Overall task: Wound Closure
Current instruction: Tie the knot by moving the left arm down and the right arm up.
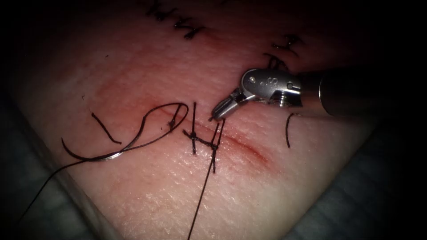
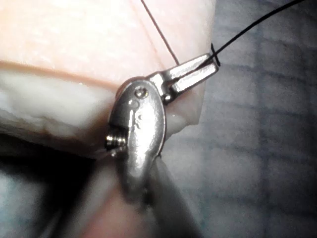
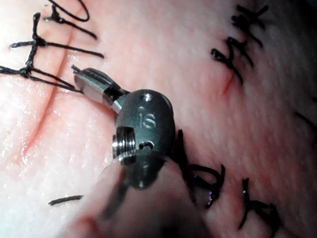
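Observation:
The cut (image 1: 240, 144) runs across the tissue (image 1: 147, 195), with a knotted stitch (image 1: 214, 146) over it. My right tool (image 1: 218, 113) comes in from the right and sits just above that knot, its jaws shut on a short strand of thread (image 1: 219, 131); the same tool (image 3: 81, 79) shows beside the knot (image 3: 25, 72). A long strand (image 1: 200, 195) runs from the knot toward the near edge. My left tool (image 2: 198, 72) is off the tissue's edge, shut on the thread (image 2: 247, 27) at its tips. The curved needle (image 1: 95, 158) lies free on the tissue, left of the cut, trailing a thread loop (image 1: 153, 113).
Cut ends of thread lie loose on the tissue (image 1: 106, 130), (image 1: 288, 131). Older sutured lines (image 1: 189, 29), (image 1: 282, 49) sit at the far side. The tissue's near edge drops to cloth (image 1: 49, 209) on the left and right.

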